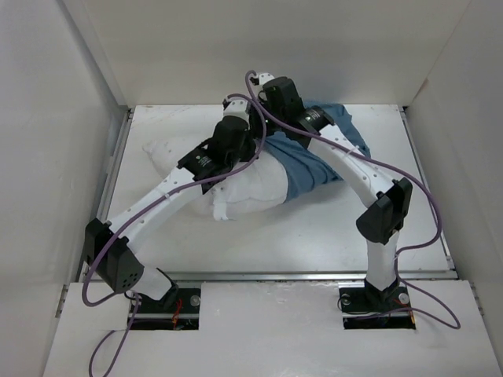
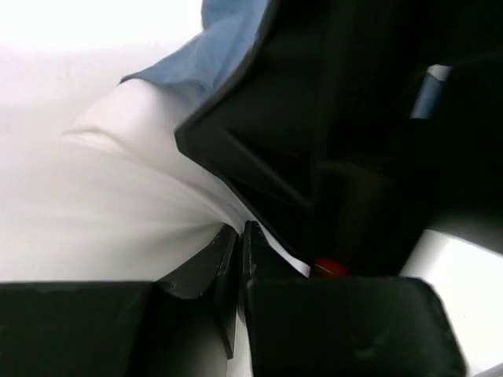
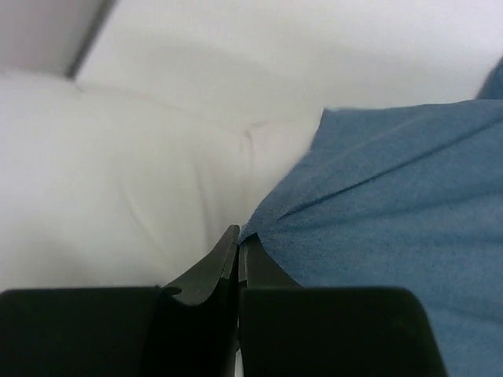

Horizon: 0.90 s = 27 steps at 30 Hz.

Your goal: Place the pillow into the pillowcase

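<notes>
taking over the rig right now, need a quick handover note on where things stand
Grippers: left gripper shut, pinching pillow fabric; right gripper shut on the pillowcase edge, right where it meets the pillow.
Things: pillow mid-table; pillowcase lies over its right end and trails toward the far right.
Done: both grips set. Only the right end is covered, and I can't tell if it is truly inside.
Left: draw the pillowcase over the bare left part of the pillow.

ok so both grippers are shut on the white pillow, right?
Only the left gripper is shut on the pillow. The right gripper is shut on the edge of the blue pillowcase, as the right wrist view shows.
</notes>
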Available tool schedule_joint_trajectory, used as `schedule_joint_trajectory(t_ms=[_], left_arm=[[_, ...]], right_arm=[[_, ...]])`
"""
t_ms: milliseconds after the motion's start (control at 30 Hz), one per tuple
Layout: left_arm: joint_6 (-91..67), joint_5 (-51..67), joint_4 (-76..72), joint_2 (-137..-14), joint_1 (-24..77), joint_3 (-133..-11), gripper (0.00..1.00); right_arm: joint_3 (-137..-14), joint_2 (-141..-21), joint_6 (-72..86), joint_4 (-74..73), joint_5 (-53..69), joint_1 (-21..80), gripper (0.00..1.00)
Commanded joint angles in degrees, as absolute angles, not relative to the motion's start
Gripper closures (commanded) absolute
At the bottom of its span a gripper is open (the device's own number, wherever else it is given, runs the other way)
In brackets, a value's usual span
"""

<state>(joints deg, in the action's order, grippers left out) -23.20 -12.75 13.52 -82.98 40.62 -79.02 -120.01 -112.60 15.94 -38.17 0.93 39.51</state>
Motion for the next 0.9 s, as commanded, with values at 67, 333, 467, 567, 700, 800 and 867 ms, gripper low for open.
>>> schedule_joint_trajectory(t_ms=[67,333,467,567,700,800,867], left_arm=[[-27.1,-15.5,8.7,-85.1,43.9,-82.6,1.00],[-33.2,-23.2,9.1,-83.9,42.2,-80.8,1.00],[-35.9,-25.8,8.0,-83.9,42.7,-78.2,1.00],[-38.2,-25.1,7.5,-85.1,42.7,-74.7,1.00],[-39.3,-24.6,7.5,-86.2,43.2,-71.1,1.00],[-39.9,-24.0,6.9,-86.8,43.2,-69.8,1.00],[-39.9,-24.0,6.9,-86.8,43.8,-69.8,1.00]], right_arm=[[-126.1,-106.5,17.1,-26.9,22.5,42.1,1.00],[-112.4,-98.0,17.1,-29.1,8.5,42.1,1.00],[-102.2,-103.0,19.9,-31.1,2.7,42.1,1.00],[-95.9,-105.2,20.0,-30.4,1.2,42.1,0.88],[-92.2,-98.5,19.3,-28.6,0.6,42.1,0.53],[-88.1,-91.4,18.7,-26.3,0.6,42.1,0.19],[-86.1,-84.7,18.7,-25.8,0.6,42.1,0.09]])
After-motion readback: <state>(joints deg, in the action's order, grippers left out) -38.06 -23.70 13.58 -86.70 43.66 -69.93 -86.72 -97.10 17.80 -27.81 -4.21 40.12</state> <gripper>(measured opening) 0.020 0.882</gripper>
